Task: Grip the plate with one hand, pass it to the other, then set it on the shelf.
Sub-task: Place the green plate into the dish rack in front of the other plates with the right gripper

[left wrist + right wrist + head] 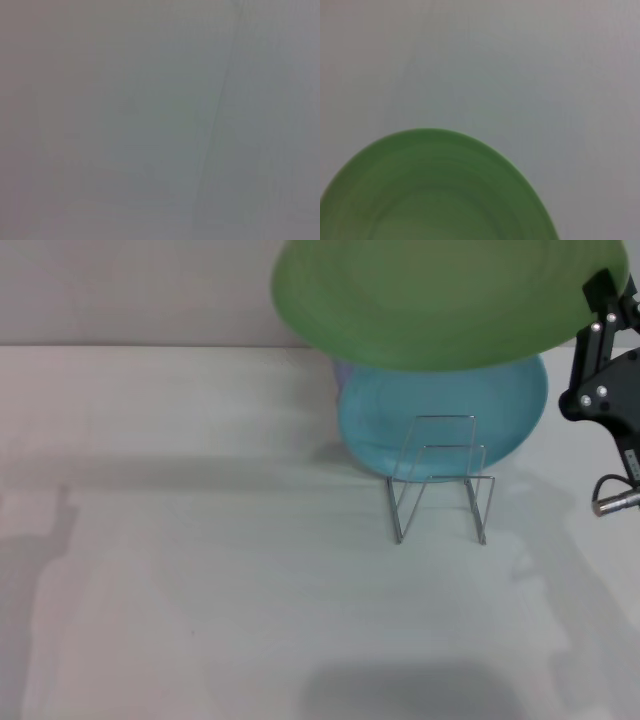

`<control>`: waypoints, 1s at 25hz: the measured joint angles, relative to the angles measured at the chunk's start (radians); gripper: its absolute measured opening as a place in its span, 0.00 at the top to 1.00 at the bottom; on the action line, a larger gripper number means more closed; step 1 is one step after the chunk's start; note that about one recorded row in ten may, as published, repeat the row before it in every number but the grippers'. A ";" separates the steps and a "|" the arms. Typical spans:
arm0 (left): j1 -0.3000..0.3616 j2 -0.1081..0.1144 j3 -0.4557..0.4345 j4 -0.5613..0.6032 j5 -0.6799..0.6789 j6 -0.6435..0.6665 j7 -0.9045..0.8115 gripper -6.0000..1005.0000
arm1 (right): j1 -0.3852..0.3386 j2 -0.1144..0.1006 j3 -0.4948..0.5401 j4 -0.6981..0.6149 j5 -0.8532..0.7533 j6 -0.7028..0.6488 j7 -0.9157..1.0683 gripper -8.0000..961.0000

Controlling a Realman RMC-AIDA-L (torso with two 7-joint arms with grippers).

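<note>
The light-green plate point(440, 300) hangs high above the table at the top of the head view, its underside facing me. My right gripper point(602, 292), on the slim black arm at the right edge, is shut on the plate's right rim. The plate also fills the lower part of the right wrist view point(435, 195). The silver wire shelf point(440, 485) stands on the table below the plate, with plates in it. My left gripper is out of view; the left wrist view shows only a plain grey surface.
A turquoise plate point(440, 410) stands on edge in the back of the shelf. A sliver of a lavender plate point(342, 371) shows at its left edge. The white table point(200, 570) spreads to the left and front.
</note>
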 joint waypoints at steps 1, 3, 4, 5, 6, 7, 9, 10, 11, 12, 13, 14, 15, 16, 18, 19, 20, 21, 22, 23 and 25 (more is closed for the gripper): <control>0.000 0.000 0.000 0.000 0.000 0.000 0.000 0.18 | -0.011 -0.012 0.009 0.016 -0.004 0.017 0.005 0.97; -0.001 0.000 0.001 -0.005 0.001 0.002 0.001 0.18 | -0.021 -0.021 0.012 0.030 -0.006 0.025 0.009 0.97; -0.002 0.000 0.001 -0.005 0.001 0.002 0.002 0.18 | -0.034 -0.033 0.013 0.048 -0.006 0.036 0.019 0.97; -0.002 0.000 0.002 -0.007 0.002 0.003 0.002 0.18 | -0.047 -0.049 0.013 0.070 -0.007 0.050 0.034 0.97; -0.002 -0.002 0.003 -0.010 0.005 0.004 0.002 0.18 | -0.071 -0.081 0.014 0.112 -0.009 0.075 0.077 0.97; -0.002 -0.002 0.003 -0.010 0.005 0.004 0.002 0.18 | -0.071 -0.081 0.014 0.112 -0.009 0.075 0.077 0.97; 0.000 -0.002 0.004 -0.012 0.015 0.004 0.003 0.18 | -0.089 -0.108 0.020 0.144 -0.017 0.098 0.117 0.97; 0.000 -0.003 0.005 -0.013 0.021 0.005 0.003 0.18 | -0.100 -0.121 0.030 0.159 -0.027 0.117 0.144 0.97; 0.000 -0.003 0.005 -0.013 0.028 0.006 0.003 0.18 | -0.112 -0.132 0.053 0.174 -0.056 0.150 0.187 0.97; 0.000 -0.003 0.005 -0.013 0.028 0.006 0.003 0.18 | -0.112 -0.132 0.053 0.174 -0.056 0.150 0.187 0.97; -0.002 -0.005 0.005 -0.013 0.028 0.006 0.003 0.18 | -0.119 -0.134 0.073 0.179 -0.081 0.169 0.215 0.97; -0.002 -0.005 0.005 -0.013 0.028 0.006 0.003 0.18 | -0.127 -0.134 0.097 0.183 -0.113 0.188 0.244 0.97; -0.004 -0.005 0.005 -0.013 0.028 0.006 0.003 0.18 | -0.136 -0.132 0.122 0.189 -0.146 0.206 0.272 0.97; -0.005 -0.006 0.005 -0.014 0.028 0.006 0.003 0.18 | -0.144 -0.130 0.142 0.194 -0.166 0.218 0.293 0.97; -0.008 -0.006 0.005 -0.014 0.028 0.006 0.004 0.18 | -0.156 -0.130 0.170 0.207 -0.185 0.232 0.316 0.97; -0.008 -0.006 0.005 -0.014 0.029 0.007 0.006 0.18 | -0.159 -0.132 0.177 0.212 -0.186 0.232 0.318 0.97; -0.008 -0.007 0.005 -0.015 0.028 0.006 0.010 0.18 | -0.161 -0.135 0.181 0.214 -0.186 0.231 0.318 0.97; -0.008 -0.007 0.005 -0.015 0.028 0.006 0.010 0.18 | -0.163 -0.138 0.187 0.220 -0.187 0.231 0.318 0.97; -0.008 -0.007 0.005 -0.015 0.028 0.006 0.010 0.18 | -0.163 -0.138 0.187 0.220 -0.187 0.231 0.318 0.97; -0.009 -0.007 0.005 -0.020 0.028 0.006 0.020 0.18 | -0.163 -0.138 0.187 0.221 -0.187 0.231 0.317 0.97; -0.007 -0.006 0.009 -0.048 0.029 0.006 0.063 0.18 | -0.163 -0.139 0.184 0.224 -0.187 0.232 0.316 0.97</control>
